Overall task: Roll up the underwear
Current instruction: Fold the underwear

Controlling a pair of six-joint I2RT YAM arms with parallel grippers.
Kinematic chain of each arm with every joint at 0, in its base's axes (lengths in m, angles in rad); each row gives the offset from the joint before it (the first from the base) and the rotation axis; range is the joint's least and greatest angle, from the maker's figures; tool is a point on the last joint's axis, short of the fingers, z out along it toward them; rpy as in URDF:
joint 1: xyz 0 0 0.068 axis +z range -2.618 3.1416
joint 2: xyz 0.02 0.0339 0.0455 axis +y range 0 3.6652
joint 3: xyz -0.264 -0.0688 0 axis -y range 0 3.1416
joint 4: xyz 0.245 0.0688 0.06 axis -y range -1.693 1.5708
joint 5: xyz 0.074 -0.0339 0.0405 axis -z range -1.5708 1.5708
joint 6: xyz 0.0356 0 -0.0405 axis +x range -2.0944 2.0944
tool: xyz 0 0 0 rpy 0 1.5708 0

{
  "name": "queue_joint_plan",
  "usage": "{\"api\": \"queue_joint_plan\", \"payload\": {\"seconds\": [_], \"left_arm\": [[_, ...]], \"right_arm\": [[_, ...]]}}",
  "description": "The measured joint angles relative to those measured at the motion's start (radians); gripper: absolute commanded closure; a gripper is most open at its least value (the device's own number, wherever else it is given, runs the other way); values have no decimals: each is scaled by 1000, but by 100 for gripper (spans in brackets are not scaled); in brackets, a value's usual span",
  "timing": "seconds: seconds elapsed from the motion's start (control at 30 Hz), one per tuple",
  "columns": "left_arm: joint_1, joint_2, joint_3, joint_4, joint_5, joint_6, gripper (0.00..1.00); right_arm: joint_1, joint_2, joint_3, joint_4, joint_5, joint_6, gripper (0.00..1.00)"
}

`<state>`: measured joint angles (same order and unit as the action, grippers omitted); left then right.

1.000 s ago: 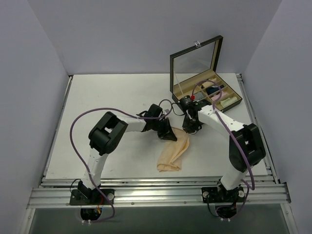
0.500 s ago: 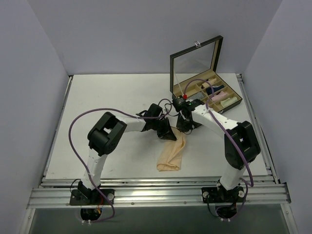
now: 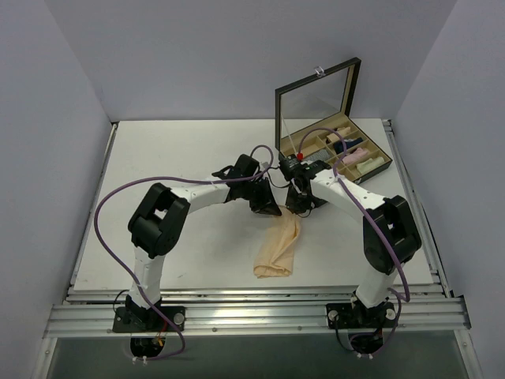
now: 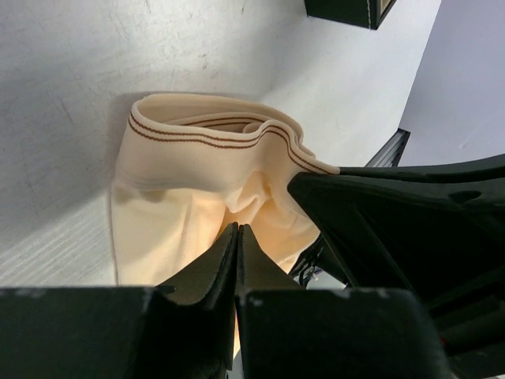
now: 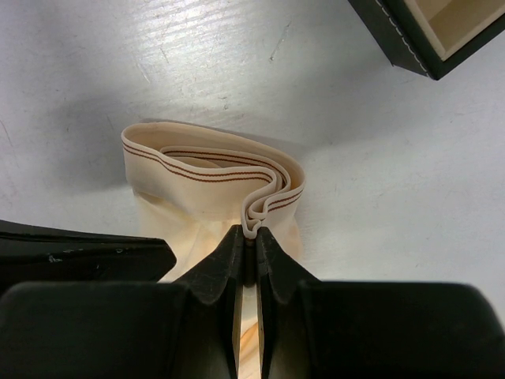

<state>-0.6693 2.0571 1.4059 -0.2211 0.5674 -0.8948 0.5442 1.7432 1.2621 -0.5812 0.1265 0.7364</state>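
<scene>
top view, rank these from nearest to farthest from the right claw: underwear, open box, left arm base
1. underwear: pinched in the right claw, trailing toward the near edge.
2. open box: just beyond the claw, at the far right.
3. left arm base: near-left corner, clearly farthest.

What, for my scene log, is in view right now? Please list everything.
underwear: one, pale peach-beige with brown waistband stripes, mid-table, its far end pinched by the right gripper.
box: one, black with a clear lid standing open, far right of the table.
cloth rolls: several, pink, cream and dark, in the box's compartments; exact count unclear.
table: one, white, under everything.
rails: grey metal, along the near edge.
left arm: one, white and black, reaching to the centre.
right arm: one, white and black, reaching to the centre.
left gripper: black, shut and empty, just above the cloth.
right gripper: black, shut on the folded waistband.
</scene>
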Motion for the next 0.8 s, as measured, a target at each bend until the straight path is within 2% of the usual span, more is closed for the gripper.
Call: {"api": "queue_joint_plan", "payload": {"seconds": [0.3, 0.53, 0.8], "left_arm": [[2, 68, 74, 5, -19, -3, 93], [2, 152, 75, 12, -21, -16, 94], [3, 157, 74, 49, -29, -23, 94]], "right_arm": [[0, 6, 1, 3, 0, -4, 100], [0, 46, 40, 2, 0, -8, 100], [14, 98, 93, 29, -5, -20, 100]]}}
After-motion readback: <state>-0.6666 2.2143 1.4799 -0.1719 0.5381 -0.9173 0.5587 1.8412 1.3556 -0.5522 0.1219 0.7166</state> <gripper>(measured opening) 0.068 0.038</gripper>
